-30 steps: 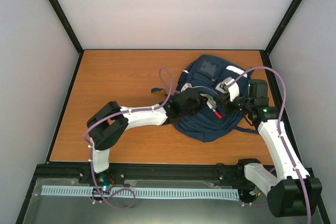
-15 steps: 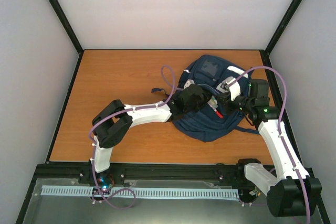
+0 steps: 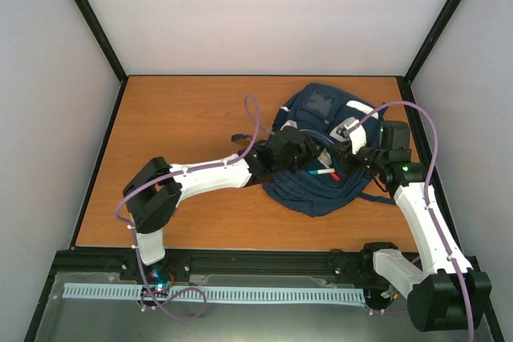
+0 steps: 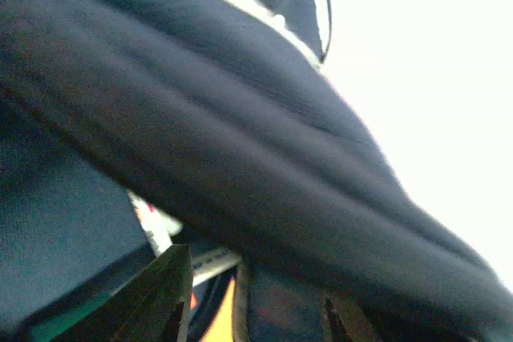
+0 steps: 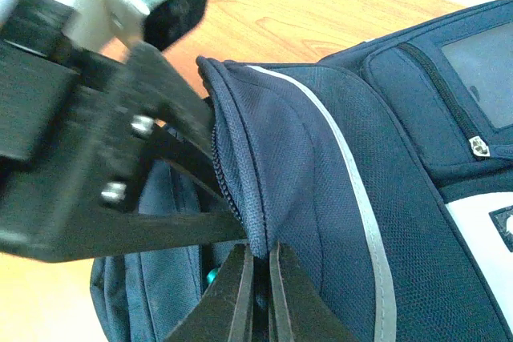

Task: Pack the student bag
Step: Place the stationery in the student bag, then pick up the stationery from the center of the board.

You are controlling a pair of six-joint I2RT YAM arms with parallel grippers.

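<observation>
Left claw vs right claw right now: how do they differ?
The left claw has its jaws apart; the right claw is shut on the student bag, pinching its zipper rim. The left claw reaches into the opening under that rim, while the right claw sits outside and holds the rim up. Both are at the bag's main opening.

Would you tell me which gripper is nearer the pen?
Left: the left gripper hovers just beside the pen; the right gripper pinches the student bag rim farther off.

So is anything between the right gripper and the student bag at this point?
Nothing visible. The right gripper is shut directly on the student bag, pinching the zippered rim of its opening between its fingers.
</observation>
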